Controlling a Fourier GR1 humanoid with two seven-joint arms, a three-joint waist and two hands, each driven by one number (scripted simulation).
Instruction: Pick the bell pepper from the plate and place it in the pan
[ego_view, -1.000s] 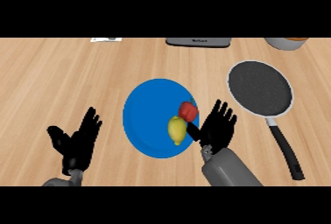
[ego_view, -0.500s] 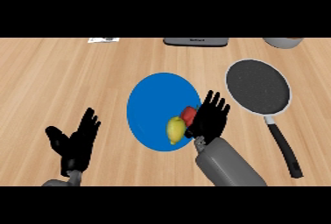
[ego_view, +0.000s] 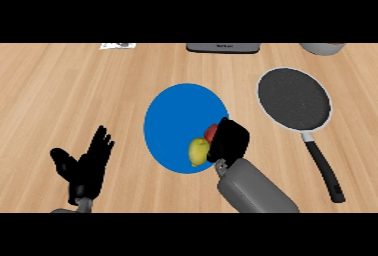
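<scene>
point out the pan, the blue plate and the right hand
pan (ego_view: 293, 97): head view, middle of its dark cooking surface
blue plate (ego_view: 171, 117): head view, bare blue part left of the food
right hand (ego_view: 230, 140): head view, back of the hand, over the plate's right edge

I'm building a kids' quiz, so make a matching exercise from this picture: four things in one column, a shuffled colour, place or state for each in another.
1. plate
2. pan
3. bell pepper
4. left hand

A. red, partly hidden by the right hand
B. open, lower left
C. blue, mid-counter
D. black, right of the plate

Pairs: 1-C, 2-D, 3-A, 4-B.
</scene>
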